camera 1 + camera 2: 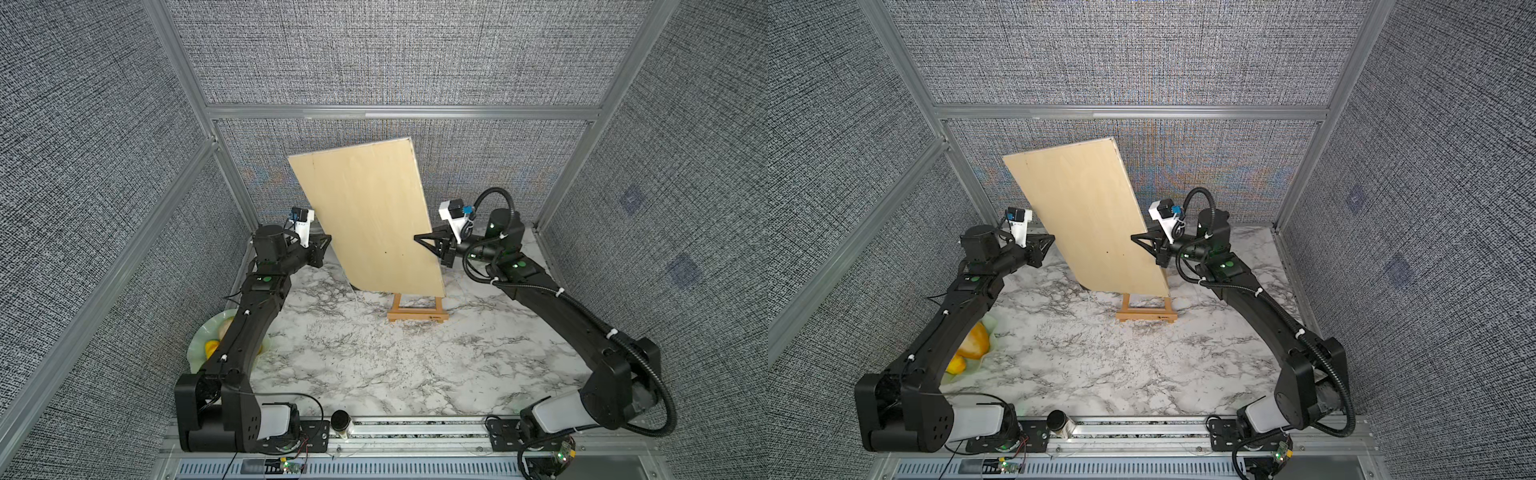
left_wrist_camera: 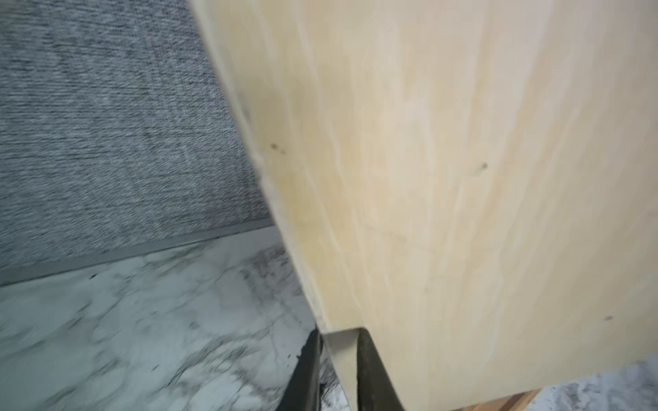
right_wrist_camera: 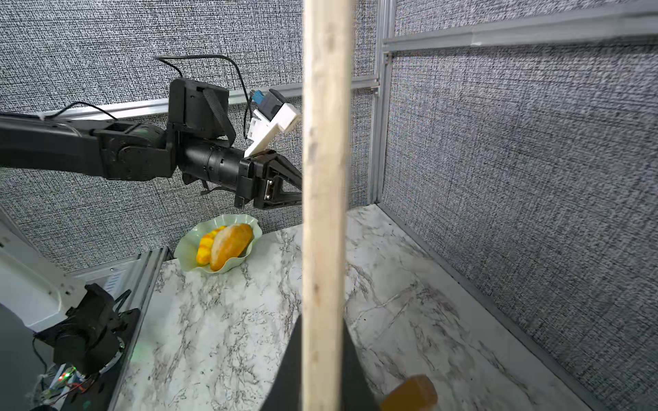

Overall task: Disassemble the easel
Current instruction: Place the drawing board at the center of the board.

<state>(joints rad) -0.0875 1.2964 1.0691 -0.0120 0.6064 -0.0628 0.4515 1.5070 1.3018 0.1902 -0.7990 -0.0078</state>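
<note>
**Clamping of a large pale rectangular plywood board (image 1: 365, 216) above a small orange-tan wooden A-frame easel (image 1: 417, 316)**

The board (image 1: 1084, 216) is held off the white, grey-veined marble table (image 1: 374, 374) by both arms. It is tilted, with its upper end leaning toward the left arm's side.

The left gripper (image 1: 329, 239) is closed on the board's left edge. In the left wrist view that edge is seen pinched between the two dark fingers (image 2: 306, 373). The right gripper (image 1: 415, 237) is closed on the opposite edge. In the right wrist view the board's thin side (image 3: 325, 178) is seen running between that gripper's fingers (image 3: 285, 363).

The easel (image 1: 1146, 316) is seen in both top views. It stands upright near the middle of the table, under the board's lower edge and toward the right arm's side. Its ledge bar (image 1: 1144, 318), marked with a small dark logo, is turned toward the front. The upper part is hidden behind the board, so it cannot be told whether the two touch. A strip of the easel's orange wood (image 2: 505, 404) is shown below the board's corner in the left wrist view. Both grippers are well above the easel.

A pale green wavy-rimmed bowl (image 3: 185, 249) holding yellow-orange food pieces (image 3: 228, 245) is set at the table's left side. In the top views it is partly covered by the left arm.
</note>
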